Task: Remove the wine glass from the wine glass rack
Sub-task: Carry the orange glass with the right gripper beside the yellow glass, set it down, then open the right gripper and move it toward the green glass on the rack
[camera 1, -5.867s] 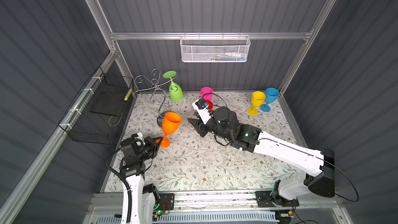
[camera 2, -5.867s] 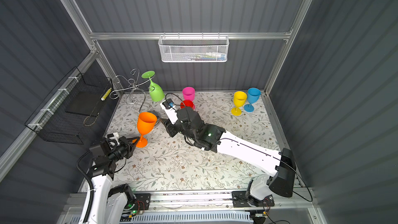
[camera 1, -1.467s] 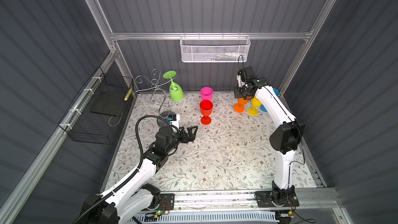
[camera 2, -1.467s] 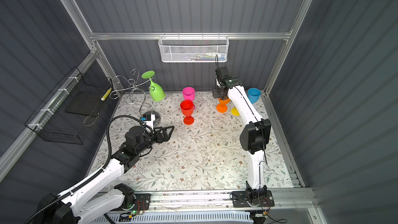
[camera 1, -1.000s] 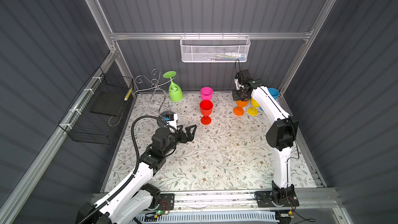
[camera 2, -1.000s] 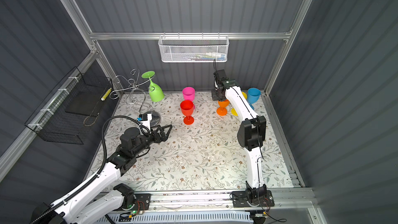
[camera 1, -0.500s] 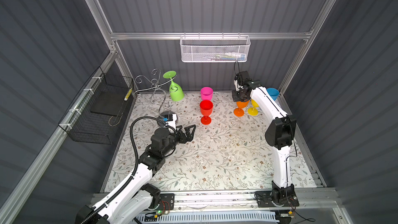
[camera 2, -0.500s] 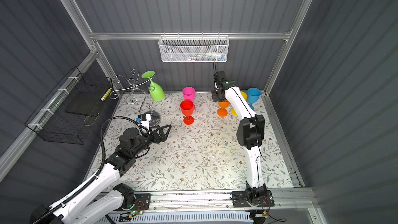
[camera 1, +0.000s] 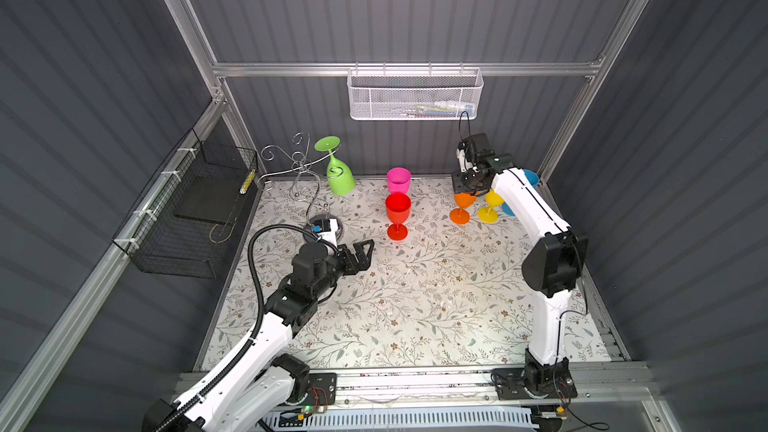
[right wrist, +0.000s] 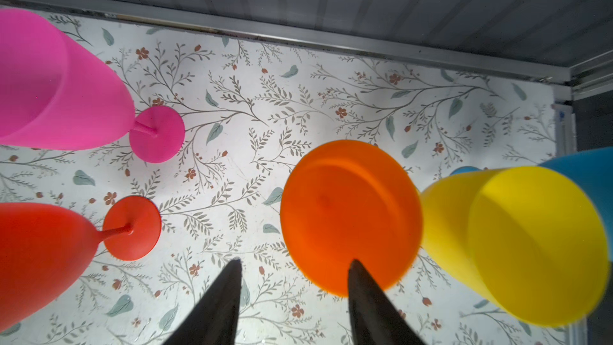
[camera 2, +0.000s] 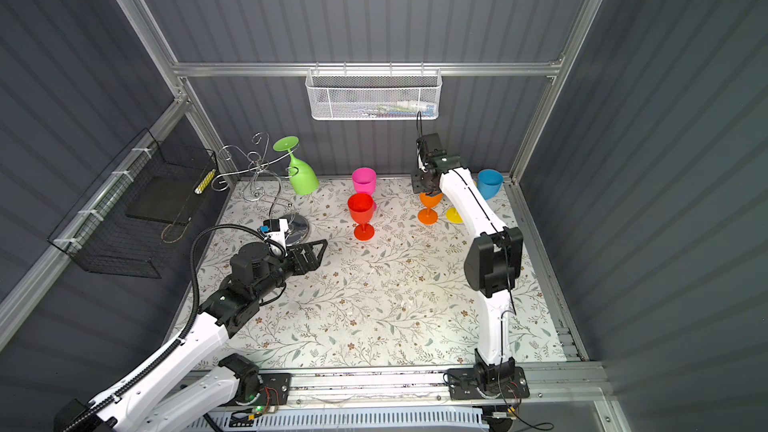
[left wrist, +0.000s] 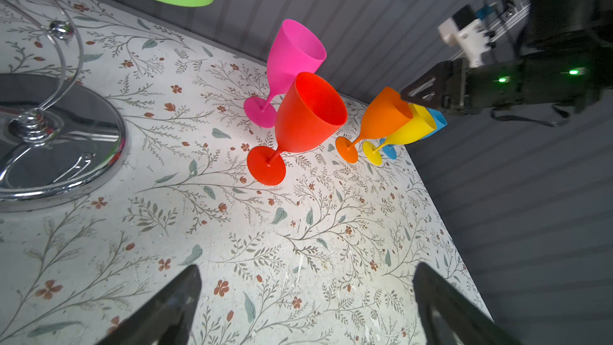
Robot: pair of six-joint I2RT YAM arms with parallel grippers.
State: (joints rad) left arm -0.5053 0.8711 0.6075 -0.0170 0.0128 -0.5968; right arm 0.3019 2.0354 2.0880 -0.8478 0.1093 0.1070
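Top views: green glass (camera 1: 340,174) hangs inverted on the rack (camera 2: 300,229), so removal is not yet done. Left gripper (camera 1: 365,252): wide, empty, near the rack base. Right gripper (right wrist: 295,262): jaws parted over the orange glass (right wrist: 348,214), holding nothing.

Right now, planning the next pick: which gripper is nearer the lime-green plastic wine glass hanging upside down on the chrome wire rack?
Left. The left gripper hovers beside the rack's base, in front of the green glass; the right gripper is far across, over the orange plastic glass.
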